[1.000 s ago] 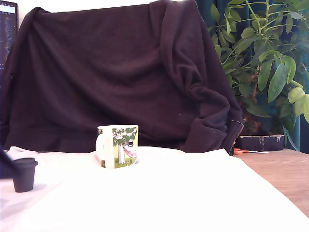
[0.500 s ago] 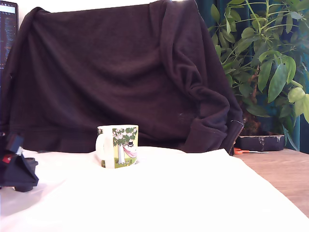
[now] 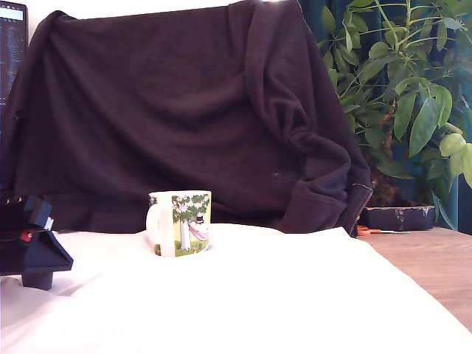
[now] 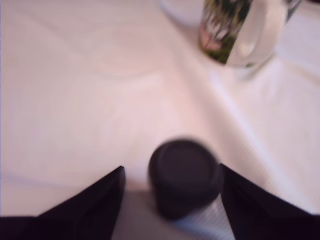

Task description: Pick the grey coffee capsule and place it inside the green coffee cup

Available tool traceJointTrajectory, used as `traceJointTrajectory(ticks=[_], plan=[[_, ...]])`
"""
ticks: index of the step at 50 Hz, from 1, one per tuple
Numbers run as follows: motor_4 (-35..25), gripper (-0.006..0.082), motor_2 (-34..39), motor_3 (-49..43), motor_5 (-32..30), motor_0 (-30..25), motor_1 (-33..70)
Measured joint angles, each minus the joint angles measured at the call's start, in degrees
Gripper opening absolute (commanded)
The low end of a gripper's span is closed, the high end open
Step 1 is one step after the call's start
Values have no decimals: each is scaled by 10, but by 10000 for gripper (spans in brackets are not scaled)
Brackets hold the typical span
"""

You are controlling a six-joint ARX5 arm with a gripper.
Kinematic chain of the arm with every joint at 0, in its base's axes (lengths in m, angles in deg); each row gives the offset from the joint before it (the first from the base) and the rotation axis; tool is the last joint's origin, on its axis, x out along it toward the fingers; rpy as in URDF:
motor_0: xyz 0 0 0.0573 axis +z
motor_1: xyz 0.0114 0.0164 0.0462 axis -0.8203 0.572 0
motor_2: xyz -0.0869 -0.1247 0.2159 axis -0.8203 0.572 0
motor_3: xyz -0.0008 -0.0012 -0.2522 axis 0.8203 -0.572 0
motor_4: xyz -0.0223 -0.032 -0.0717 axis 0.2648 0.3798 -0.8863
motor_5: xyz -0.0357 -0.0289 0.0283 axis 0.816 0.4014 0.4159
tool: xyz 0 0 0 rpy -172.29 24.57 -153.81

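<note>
The grey coffee capsule (image 4: 185, 177) stands upright on the white cloth, its dark round lid showing in the wrist view. My gripper (image 4: 172, 169) is open with one black finger on each side of the capsule and a gap showing at one side. In the exterior view the gripper (image 3: 37, 254) sits at the far left and hides the capsule's top, so only the capsule's base (image 3: 37, 279) shows below it. The green coffee cup (image 3: 181, 223) stands upright mid-table, to the exterior view's right of the gripper, white handle on its left. The wrist view shows the cup (image 4: 240, 30) some way beyond the capsule.
A white cloth (image 3: 258, 302) covers most of the table, with bare wood (image 3: 435, 265) at the exterior view's right. A dark garment (image 3: 184, 110) hangs behind, and a leafy plant (image 3: 405, 88) stands at the back right.
The gripper came in from the exterior view's left, moved right and a little down, and now straddles the capsule, hiding its top. The cup has not moved.
</note>
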Motion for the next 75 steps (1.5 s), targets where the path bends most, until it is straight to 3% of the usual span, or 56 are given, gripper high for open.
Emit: traceJointTrajectory(ticks=[12,21,26,36,48,65,75], plan=[[11,504,0,-6,-5,0,0],[19,250,0,-5,-15,0,0],[20,198,0,-4,-16,0,2],[20,196,0,13,-16,0,4],[19,196,-9,136,-17,0,6],[-1,198,-149,105,-17,0,7],[-47,198,-207,104,-17,0,61]])
